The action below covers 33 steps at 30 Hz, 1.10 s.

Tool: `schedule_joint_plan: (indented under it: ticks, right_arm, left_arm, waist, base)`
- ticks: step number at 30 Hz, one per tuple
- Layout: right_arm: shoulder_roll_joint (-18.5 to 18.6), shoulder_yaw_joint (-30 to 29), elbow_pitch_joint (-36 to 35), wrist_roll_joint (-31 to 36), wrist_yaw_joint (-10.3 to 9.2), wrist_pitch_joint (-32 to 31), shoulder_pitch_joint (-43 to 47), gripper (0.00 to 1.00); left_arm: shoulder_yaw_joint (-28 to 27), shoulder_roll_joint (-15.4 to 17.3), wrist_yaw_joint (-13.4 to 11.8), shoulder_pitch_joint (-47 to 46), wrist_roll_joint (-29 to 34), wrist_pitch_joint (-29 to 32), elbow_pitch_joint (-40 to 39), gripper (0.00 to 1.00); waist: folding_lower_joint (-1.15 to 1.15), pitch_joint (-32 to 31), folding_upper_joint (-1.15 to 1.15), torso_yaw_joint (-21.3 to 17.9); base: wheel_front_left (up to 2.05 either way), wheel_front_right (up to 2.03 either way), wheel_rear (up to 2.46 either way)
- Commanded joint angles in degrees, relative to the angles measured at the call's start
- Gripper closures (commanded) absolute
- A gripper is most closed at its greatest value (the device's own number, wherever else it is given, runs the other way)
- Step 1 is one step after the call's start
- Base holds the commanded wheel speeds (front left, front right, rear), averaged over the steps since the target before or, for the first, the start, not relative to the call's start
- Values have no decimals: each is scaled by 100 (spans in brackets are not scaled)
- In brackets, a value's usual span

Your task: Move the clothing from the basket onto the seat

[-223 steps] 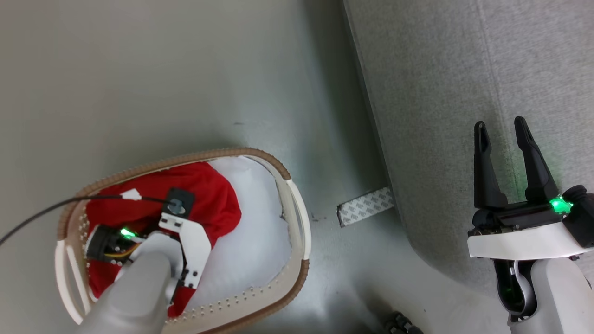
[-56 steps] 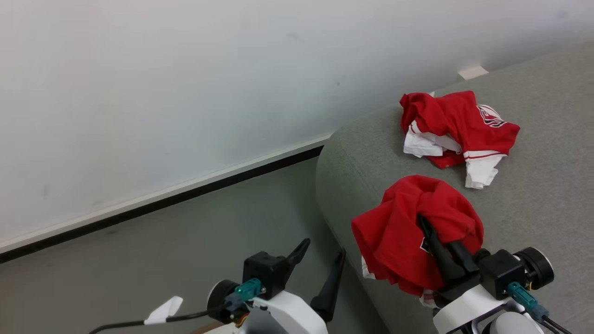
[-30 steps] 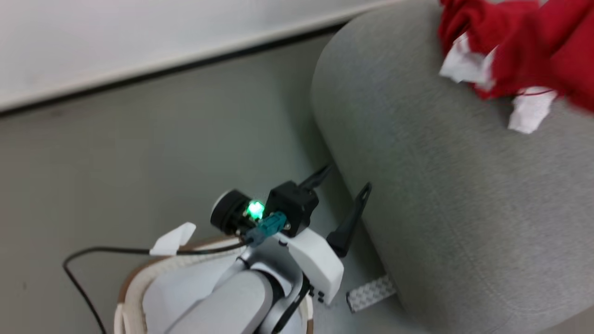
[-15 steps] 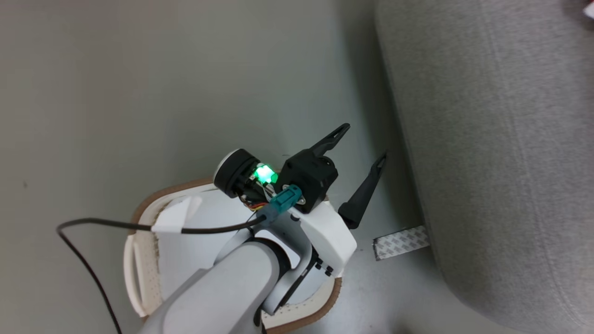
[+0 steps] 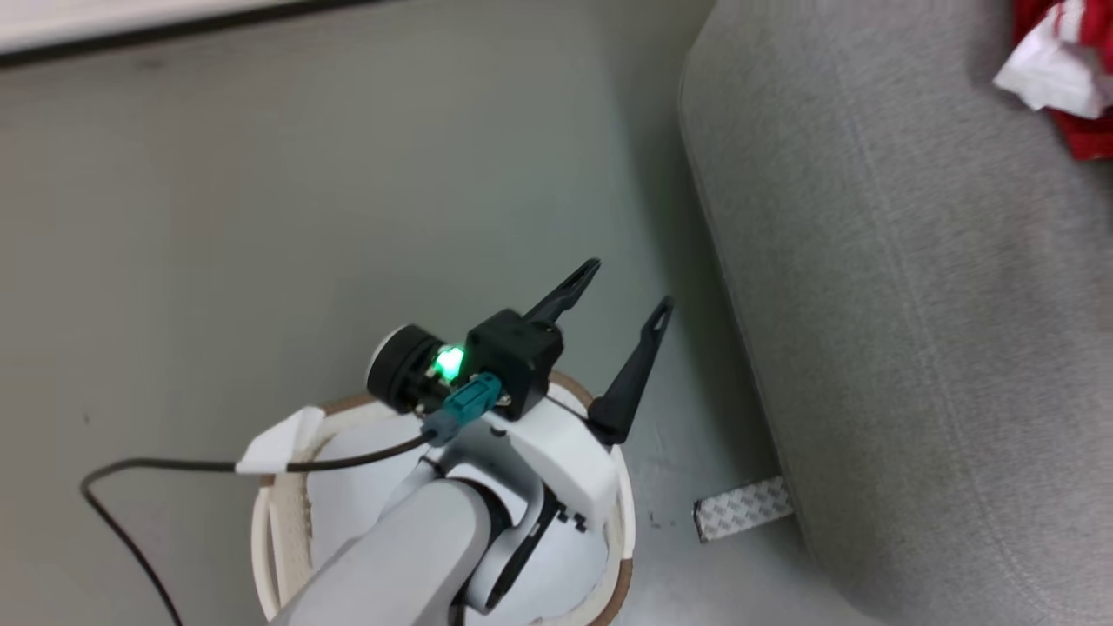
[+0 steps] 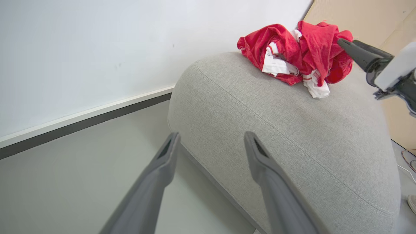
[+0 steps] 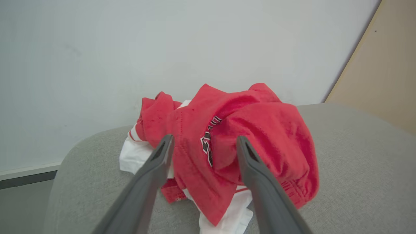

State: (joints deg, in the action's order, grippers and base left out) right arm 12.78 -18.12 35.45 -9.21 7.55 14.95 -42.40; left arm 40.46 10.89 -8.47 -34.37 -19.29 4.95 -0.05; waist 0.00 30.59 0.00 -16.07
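Dark left pincer [image 5: 629, 283] and right pincer [image 7: 204, 140] gape wide, empty.

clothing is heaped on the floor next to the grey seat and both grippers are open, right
Not quite. The clothing is heaped on top of the grey seat, not down beside it, as the left wrist view shows. The rest holds: the left gripper and the right gripper are both open, fingers apart.
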Motion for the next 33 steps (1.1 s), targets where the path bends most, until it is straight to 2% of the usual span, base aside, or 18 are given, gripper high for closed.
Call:
schedule_joint_plan:
  ticks: [1,6,11,16,25,30,33]
  right_arm:
    - [-8,30,-51,55,-13,16,127,0]
    - [-222,389,-906,199,-14,16,980,0]
    - [-430,715,-1645,440,-14,16,1839,0]
    - [-575,1311,-2174,402,-14,16,2545,0]
    - [-842,2106,-2411,517,-14,17,3469,0]
    - [-937,2219,-2432,560,-14,18,3904,0]
    - [-972,2214,-2397,614,-14,18,4103,0]
  left_arm:
    - [-33,42,-25,93,-43,-38,25,0]
    - [-197,65,-128,462,-234,-358,228,0]
    - [-433,32,-257,938,-561,-799,555,0]
    - [-722,115,-345,1462,-817,-1307,832,0]
    - [-1162,373,-472,2470,-1017,-1915,1220,0]
    - [-1394,394,-557,2998,-953,-2009,1266,0]
    - [-1555,380,-521,3221,-845,-2009,1230,0]
  waist:
    - [0,-300,0,-57]
    - [0,-915,0,32]
    - [0,-1547,0,321]
    - [0,-2042,0,578]
    - [0,-2786,0,788]
    - [0,-3116,0,815]
    - [0,-3202,0,826]
  base:
    - [0,0,0]
    - [0,0,0]
    - [0,0,0]
    - [0,0,0]
    - [0,0,0]
    - [0,0,0]
    - [0,0,0]
